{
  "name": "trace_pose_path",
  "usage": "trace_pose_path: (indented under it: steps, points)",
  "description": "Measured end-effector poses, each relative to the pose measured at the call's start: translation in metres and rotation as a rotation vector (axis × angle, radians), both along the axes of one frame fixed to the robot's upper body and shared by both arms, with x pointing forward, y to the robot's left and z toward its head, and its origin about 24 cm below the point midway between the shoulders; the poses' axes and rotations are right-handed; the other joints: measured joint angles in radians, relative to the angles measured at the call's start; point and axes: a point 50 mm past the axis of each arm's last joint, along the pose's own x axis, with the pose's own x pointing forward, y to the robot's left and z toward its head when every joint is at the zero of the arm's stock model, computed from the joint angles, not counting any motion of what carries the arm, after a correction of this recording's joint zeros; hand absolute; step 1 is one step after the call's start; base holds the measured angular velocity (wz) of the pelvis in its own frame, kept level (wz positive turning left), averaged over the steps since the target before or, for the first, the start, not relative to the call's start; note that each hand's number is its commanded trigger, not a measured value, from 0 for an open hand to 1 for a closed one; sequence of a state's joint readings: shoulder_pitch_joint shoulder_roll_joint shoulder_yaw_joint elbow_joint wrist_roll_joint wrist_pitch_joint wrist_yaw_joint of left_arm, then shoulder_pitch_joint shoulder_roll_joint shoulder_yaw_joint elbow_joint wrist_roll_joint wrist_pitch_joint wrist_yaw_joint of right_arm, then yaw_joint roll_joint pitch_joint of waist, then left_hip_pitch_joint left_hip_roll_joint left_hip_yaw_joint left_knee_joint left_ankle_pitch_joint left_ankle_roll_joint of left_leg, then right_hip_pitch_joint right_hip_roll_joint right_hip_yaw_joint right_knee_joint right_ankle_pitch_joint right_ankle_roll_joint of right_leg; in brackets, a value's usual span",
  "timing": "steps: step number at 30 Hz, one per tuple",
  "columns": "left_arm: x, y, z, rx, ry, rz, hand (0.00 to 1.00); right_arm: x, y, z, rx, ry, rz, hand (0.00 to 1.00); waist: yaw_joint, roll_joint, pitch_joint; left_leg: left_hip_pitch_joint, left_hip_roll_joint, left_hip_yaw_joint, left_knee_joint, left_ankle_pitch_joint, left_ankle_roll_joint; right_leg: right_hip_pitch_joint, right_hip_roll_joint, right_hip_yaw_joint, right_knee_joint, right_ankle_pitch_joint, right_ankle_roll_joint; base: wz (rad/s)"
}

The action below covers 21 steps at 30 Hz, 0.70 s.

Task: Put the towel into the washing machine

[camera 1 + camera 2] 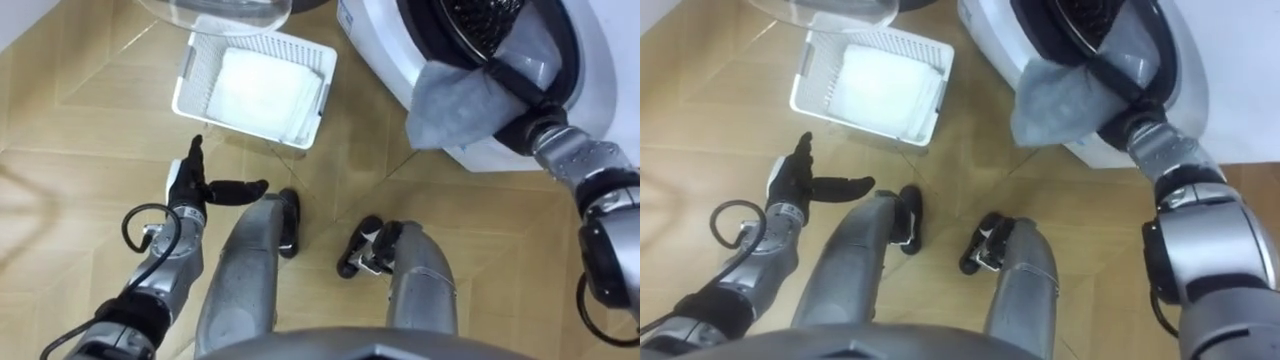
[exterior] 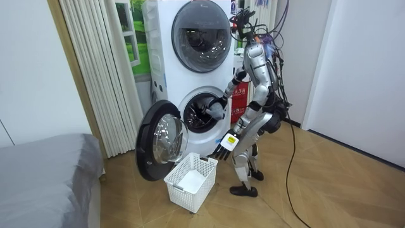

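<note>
A grey towel [image 1: 450, 100] hangs out of the lower washing machine's drum opening [image 1: 480, 25], draped over its rim and down the white front [image 1: 375, 50]. My right arm reaches into that opening. My right hand [image 1: 520, 122] sits at the rim, with its fingers closed on the towel. In the room view I stand bent slightly toward the machine [image 2: 196, 107], the towel [image 2: 215, 111] at its mouth. My left hand [image 1: 190, 185] hangs open and empty at my left side, above the floor.
An empty white slatted basket [image 1: 195, 70] stands on the wooden floor to my front left. The machine's round glass door [image 2: 163, 140] is swung open above it. A grey bed [image 2: 44, 177] is at the room view's left.
</note>
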<state>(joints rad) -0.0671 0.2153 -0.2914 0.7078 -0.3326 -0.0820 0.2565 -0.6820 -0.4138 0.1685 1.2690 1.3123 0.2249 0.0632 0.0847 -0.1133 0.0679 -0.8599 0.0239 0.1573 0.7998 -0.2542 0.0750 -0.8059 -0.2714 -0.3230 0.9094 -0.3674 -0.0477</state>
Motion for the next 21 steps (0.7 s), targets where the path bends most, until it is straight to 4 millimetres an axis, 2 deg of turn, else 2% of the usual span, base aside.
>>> trace_pose_path:
  steps: [7, 8, 9, 12, 21]
  points:
    - [0.001, -0.001, 0.000, -0.005, 0.005, 0.004, 0.00, 0.013, 0.003, 0.016, 0.116, -0.036, -0.078, 1.00, -0.003, -0.004, 0.0004, -0.017, -0.019, 0.008, 0.000, 0.006, 0.017, -0.026, -0.014, 0.013, 0.016, 0.002, 0.015, 0.03]
    - [0.001, -0.001, 0.000, -0.005, 0.006, 0.004, 0.00, 0.014, 0.003, 0.017, 0.122, -0.040, -0.084, 0.90, -0.003, -0.004, 0.0004, -0.020, -0.019, 0.009, 0.001, 0.006, 0.018, -0.028, -0.014, 0.013, 0.016, 0.002, 0.015, 0.00]
    - [0.000, -0.002, 0.000, -0.007, 0.010, 0.006, 0.00, 0.014, 0.002, 0.018, 0.133, -0.045, -0.096, 0.65, -0.002, -0.004, 0.0004, -0.021, -0.019, 0.010, 0.002, 0.005, 0.021, -0.029, -0.014, 0.014, 0.016, 0.003, 0.017, 0.00]
    - [-0.003, -0.003, -0.003, -0.008, 0.020, 0.011, 0.00, 0.018, 0.004, 0.024, 0.152, -0.065, -0.106, 0.00, -0.004, -0.004, 0.0003, -0.021, -0.019, 0.015, 0.004, 0.002, 0.025, -0.031, -0.020, 0.013, 0.018, 0.003, 0.017, 0.00]
    - [-0.002, -0.024, -0.003, -0.049, 0.012, -0.006, 0.00, 0.033, 0.008, 0.051, 0.236, -0.170, -0.143, 0.00, -0.001, 0.003, -0.0021, -0.020, -0.025, 0.029, 0.012, -0.004, 0.034, -0.035, -0.037, 0.017, 0.035, -0.004, 0.024, 0.01]
